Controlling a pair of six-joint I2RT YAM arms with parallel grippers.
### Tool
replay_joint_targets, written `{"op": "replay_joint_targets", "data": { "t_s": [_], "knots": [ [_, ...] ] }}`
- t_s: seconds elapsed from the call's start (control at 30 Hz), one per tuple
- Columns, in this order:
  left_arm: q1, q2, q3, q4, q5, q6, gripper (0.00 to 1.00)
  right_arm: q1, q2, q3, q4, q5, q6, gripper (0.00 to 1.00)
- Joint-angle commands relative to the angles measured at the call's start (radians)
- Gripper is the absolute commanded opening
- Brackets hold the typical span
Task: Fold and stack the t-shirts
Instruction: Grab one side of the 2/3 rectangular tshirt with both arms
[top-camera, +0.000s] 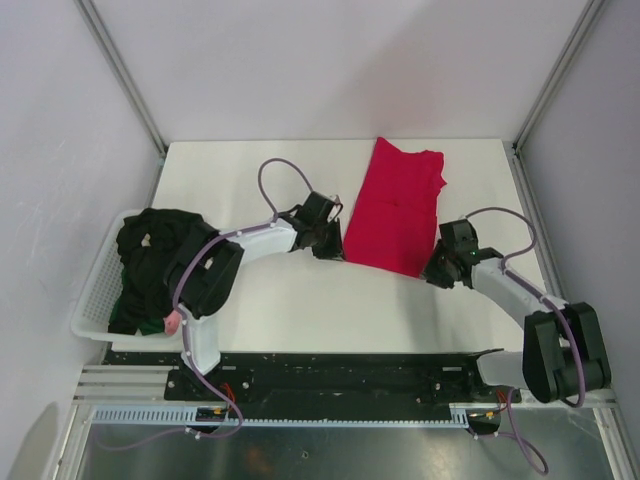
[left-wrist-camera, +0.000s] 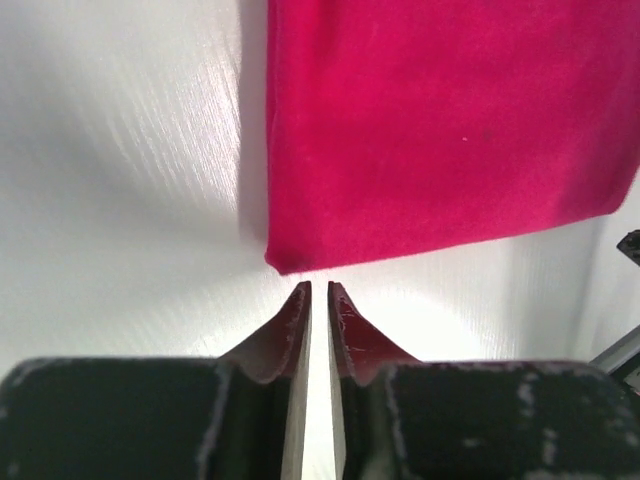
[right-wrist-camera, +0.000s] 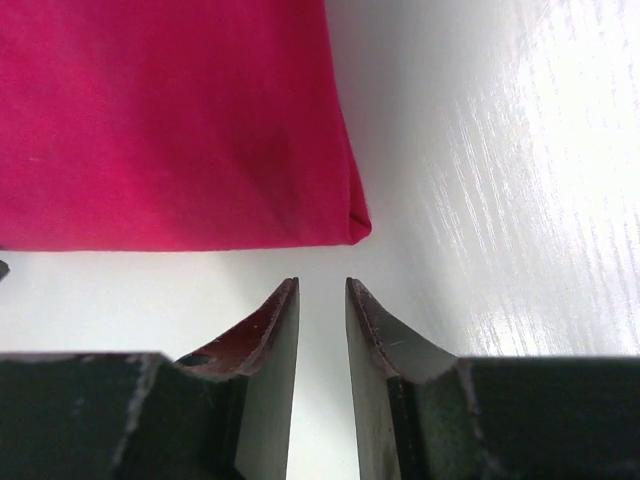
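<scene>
A crimson-red t-shirt (top-camera: 395, 205) lies folded in a long strip on the white table, right of centre. My left gripper (top-camera: 330, 250) sits just off its near left corner; in the left wrist view (left-wrist-camera: 320, 290) the jaws are a narrow slit apart and empty, with the red cloth (left-wrist-camera: 450, 130) just ahead. My right gripper (top-camera: 432, 272) sits just off the near right corner; in the right wrist view (right-wrist-camera: 322, 285) the jaws are a little apart and empty, short of the cloth (right-wrist-camera: 170, 120). A black t-shirt (top-camera: 155, 255) is heaped in the basket, with a bit of pale pink cloth (top-camera: 172, 322) at its near end.
A white lattice basket (top-camera: 95, 300) stands at the table's left edge beside the left arm. Metal frame posts (top-camera: 125, 75) rise at the back corners. The black rail (top-camera: 340, 375) with the arm bases runs along the near edge.
</scene>
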Motion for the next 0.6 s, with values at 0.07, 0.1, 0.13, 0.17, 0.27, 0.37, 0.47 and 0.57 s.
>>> {"op": "replay_joint_targets", "data": {
  "t_s": [0.07, 0.1, 0.13, 0.17, 0.27, 0.37, 0.47, 0.57],
  "knots": [
    [0.024, -0.127, -0.032, 0.022, -0.025, 0.016, 0.24, -0.028, -0.073, 0.002, 0.002, 0.025, -0.018, 0.32],
    [0.026, -0.127, -0.034, 0.022, -0.025, 0.014, 0.26, -0.034, -0.065, 0.003, 0.010, 0.024, -0.019, 0.33],
    [0.028, -0.125, -0.036, 0.021, -0.025, 0.014, 0.27, -0.041, -0.053, 0.003, 0.022, 0.022, -0.020, 0.33],
    [0.030, -0.121, -0.037, 0.022, -0.024, 0.014, 0.27, -0.049, -0.042, 0.004, 0.037, 0.017, -0.021, 0.33],
    [0.034, -0.109, -0.035, 0.021, -0.027, 0.014, 0.28, -0.060, -0.001, 0.012, 0.080, 0.016, -0.021, 0.32],
    [0.040, -0.096, -0.032, 0.021, -0.026, 0.018, 0.30, -0.062, 0.049, 0.022, 0.079, 0.038, -0.031, 0.31],
    [0.047, -0.086, -0.032, 0.022, -0.032, 0.023, 0.33, -0.059, 0.082, 0.022, 0.069, 0.062, -0.042, 0.31],
    [0.053, -0.069, -0.026, 0.021, -0.028, 0.027, 0.35, -0.056, 0.093, 0.015, 0.066, 0.076, -0.046, 0.31]
  ]
}}
